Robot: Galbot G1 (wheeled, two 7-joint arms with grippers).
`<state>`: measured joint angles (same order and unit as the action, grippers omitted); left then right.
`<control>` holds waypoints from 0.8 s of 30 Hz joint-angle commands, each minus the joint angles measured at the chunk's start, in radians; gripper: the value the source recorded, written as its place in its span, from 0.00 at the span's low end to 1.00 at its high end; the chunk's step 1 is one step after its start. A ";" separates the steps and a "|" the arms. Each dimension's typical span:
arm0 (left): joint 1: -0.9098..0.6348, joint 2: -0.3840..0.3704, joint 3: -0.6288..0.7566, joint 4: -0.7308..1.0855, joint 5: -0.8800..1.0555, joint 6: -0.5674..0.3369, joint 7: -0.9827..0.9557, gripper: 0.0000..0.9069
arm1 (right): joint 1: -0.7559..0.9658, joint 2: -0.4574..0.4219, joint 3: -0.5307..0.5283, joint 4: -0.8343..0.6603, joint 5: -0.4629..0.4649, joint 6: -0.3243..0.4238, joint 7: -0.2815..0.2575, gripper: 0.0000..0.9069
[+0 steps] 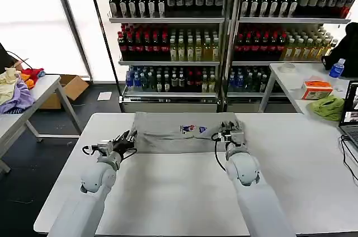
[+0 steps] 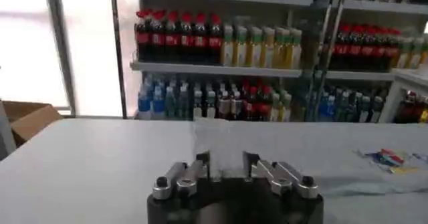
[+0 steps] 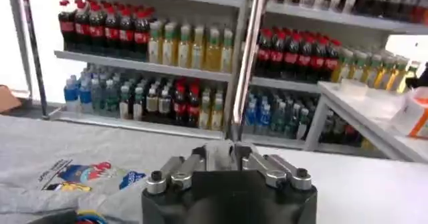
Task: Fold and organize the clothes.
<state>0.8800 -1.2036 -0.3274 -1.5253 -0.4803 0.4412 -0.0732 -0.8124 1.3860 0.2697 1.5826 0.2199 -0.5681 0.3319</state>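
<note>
A light grey shirt [image 1: 168, 128] lies folded into a wide band at the far middle of the white table [image 1: 168, 192], its small multicoloured print [image 1: 193, 129] facing up. My left gripper [image 1: 130, 136] sits at the shirt's left end. In the left wrist view this gripper [image 2: 226, 160] is open, the grey cloth [image 2: 301, 148] lying just ahead of its fingertips. My right gripper [image 1: 226, 132] is at the shirt's right end. In the right wrist view it [image 3: 221, 153] is shut on a pinched fold of the shirt [image 3: 40, 152], beside the print [image 3: 87, 176].
Shelves of bottles [image 1: 179, 24] stand behind the table. A side table at the left holds purple, yellow and red garments [image 1: 17, 89], with a cardboard box [image 1: 70, 87] beyond. The right table carries a green cloth [image 1: 329, 107], an orange box [image 1: 316, 89] and a laptop [image 1: 351, 111].
</note>
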 commanded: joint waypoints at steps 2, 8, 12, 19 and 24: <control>0.065 0.049 -0.005 -0.161 -0.011 0.136 -0.068 1.00 | -0.047 -0.025 0.007 0.073 0.033 -0.014 0.069 1.00; 0.136 0.062 -0.021 -0.237 -0.038 0.136 -0.087 1.00 | -0.190 -0.047 0.058 0.211 0.057 -0.011 0.083 1.00; 0.159 0.067 -0.021 -0.247 -0.020 0.135 -0.082 1.00 | -0.245 -0.071 0.070 0.245 0.058 -0.012 0.084 1.00; 0.157 0.046 -0.026 -0.215 0.036 0.135 -0.078 1.00 | -0.262 -0.077 0.091 0.234 0.113 -0.011 0.113 1.00; 0.131 0.049 -0.023 -0.169 0.034 0.134 -0.073 1.00 | -0.257 -0.073 0.089 0.216 0.114 -0.011 0.117 1.00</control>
<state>1.0073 -1.1592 -0.3511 -1.7146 -0.4739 0.5610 -0.1419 -1.0242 1.3227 0.3460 1.7698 0.3073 -0.5775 0.4306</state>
